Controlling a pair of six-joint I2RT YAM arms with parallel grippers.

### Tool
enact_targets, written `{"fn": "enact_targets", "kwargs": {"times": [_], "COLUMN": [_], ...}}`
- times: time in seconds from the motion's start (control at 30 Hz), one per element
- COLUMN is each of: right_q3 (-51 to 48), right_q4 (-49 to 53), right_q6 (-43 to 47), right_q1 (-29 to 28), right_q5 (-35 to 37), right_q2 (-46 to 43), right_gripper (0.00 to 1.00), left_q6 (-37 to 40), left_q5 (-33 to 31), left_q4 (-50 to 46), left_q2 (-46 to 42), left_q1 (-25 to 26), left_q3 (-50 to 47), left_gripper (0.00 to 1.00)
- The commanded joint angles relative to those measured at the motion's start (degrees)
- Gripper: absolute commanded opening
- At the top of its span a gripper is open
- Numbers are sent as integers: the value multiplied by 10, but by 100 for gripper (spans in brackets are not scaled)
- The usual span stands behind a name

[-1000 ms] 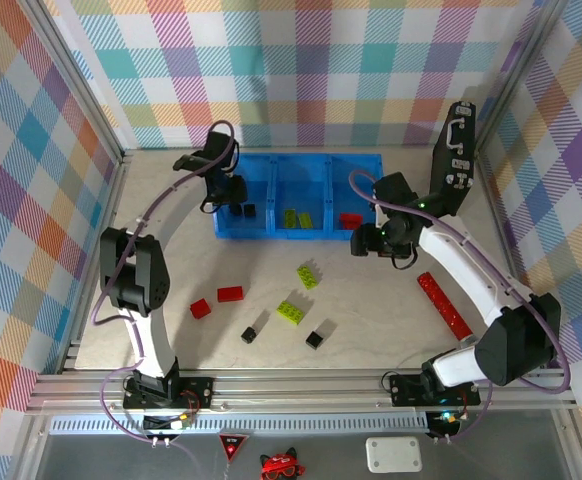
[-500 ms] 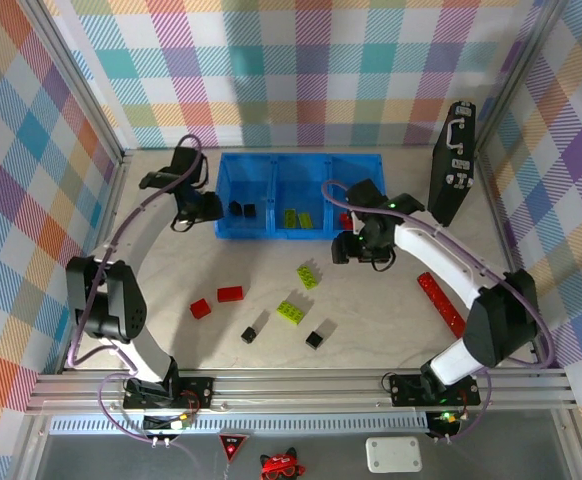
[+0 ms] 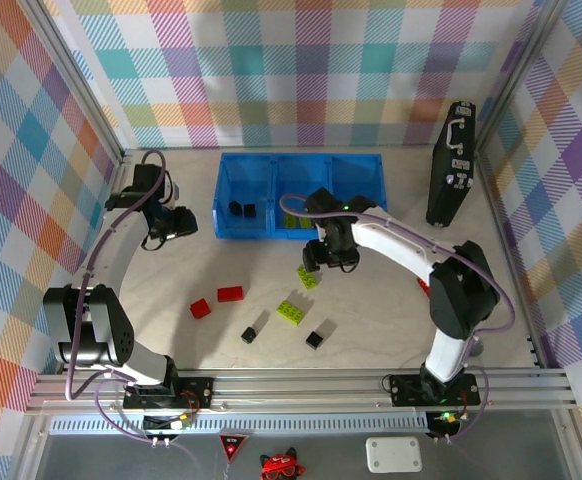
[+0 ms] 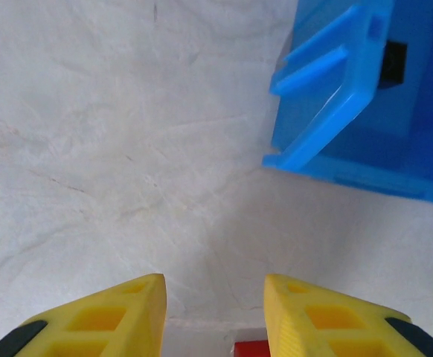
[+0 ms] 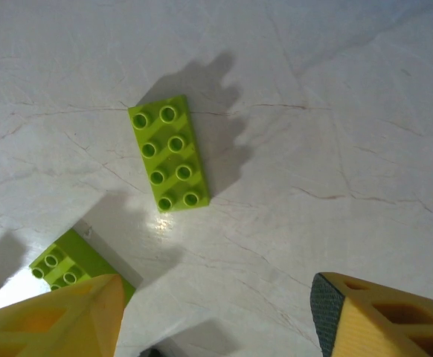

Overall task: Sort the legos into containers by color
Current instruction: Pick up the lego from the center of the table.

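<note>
Two slim robot arms, the left arm (image 3: 116, 245) and the right arm (image 3: 401, 238), are each made of smooth white tubular links joined by chunky black joints. A thin lilac-grey cable (image 3: 93, 268) loops loosely along each arm. Both have black bases (image 3: 161, 388). The left gripper (image 4: 213, 286) and right gripper (image 5: 218, 282) have wedge-shaped yellow fingers (image 4: 105, 323) with hollow square cut-outs and black pads.

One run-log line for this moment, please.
left hand: open, empty, beside bin | right hand: open, empty, hovering by lime brick | sorting: unfinished
</note>
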State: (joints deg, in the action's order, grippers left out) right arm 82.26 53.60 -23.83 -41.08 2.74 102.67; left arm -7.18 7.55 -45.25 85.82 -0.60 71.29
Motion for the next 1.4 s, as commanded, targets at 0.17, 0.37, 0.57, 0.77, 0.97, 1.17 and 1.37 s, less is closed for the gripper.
{"fn": "enact_targets", "kwargs": {"times": [0.17, 0.37, 0.57, 0.77, 0.97, 1.17, 1.37], "right_q3": [56, 74, 81, 90, 91, 87, 83], "right_q4": [-2, -6, -11, -11, -14, -17, -20], "right_q6": [-4, 0, 7, 16, 19, 16, 14], "right_q1": [-35, -44, -47, -47, -47, -48, -49], "right_q5": [23, 24, 24, 25, 26, 24, 21], "right_q2": [87, 119, 137, 157, 170, 176, 180], "right_gripper": [67, 66, 62, 59, 57, 54, 52], "left_q6": [22, 21, 21, 19, 20, 21, 22], "left_q5": [32, 44, 44, 48, 37, 34, 34], "left_q4": [39, 38, 37, 36, 36, 35, 35], "left_q2": [-7, 5, 7, 11, 7, 6, 3], "left_q1": [-5, -6, -7, -7, -8, -9, -8], "left_q3": [-16, -9, -9, -6, -6, -6, -6], "left_gripper": [39, 40, 40, 40, 40, 40, 39]}}
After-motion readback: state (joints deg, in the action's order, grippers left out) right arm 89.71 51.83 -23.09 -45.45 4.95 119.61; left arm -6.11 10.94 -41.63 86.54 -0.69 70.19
